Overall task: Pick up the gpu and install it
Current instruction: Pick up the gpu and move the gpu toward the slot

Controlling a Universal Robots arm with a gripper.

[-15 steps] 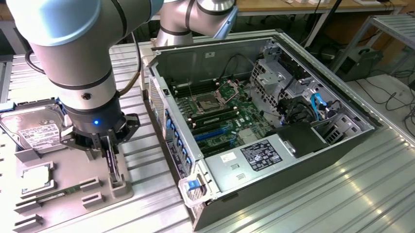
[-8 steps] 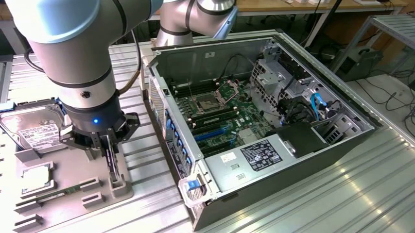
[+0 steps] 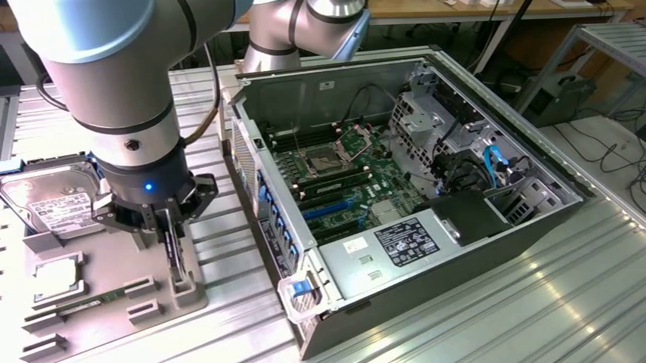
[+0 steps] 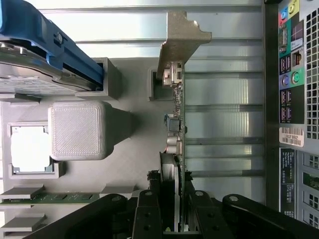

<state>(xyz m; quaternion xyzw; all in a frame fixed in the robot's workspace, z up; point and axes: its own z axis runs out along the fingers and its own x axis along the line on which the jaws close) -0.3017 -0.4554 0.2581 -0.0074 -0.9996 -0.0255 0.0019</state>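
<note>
The gpu [image 3: 178, 261] stands on edge in a slot of the grey parts tray [image 3: 111, 265], at the exterior view's left. In the wrist view the gpu [image 4: 177, 124] is edge-on, a thin green-edged card whose silver end bracket [image 4: 182, 40] points away from me. My gripper [image 3: 168, 231] is lowered straight over it, with one black finger on each side of the card and fan. The fingers [image 4: 149, 211] press against both faces, so the gripper [image 4: 173, 221] is shut on the card. The card's lower edge still rests in the tray holder [image 3: 187, 291].
The open computer case [image 3: 404, 189] lies to the exterior view's right, motherboard [image 3: 338, 178] and blue slots [image 3: 328, 208] exposed. The tray also holds a silver hard drive [image 3: 51, 200], a square chip [image 3: 56, 276] and a green memory stick [image 3: 96, 301]. The table is ribbed metal.
</note>
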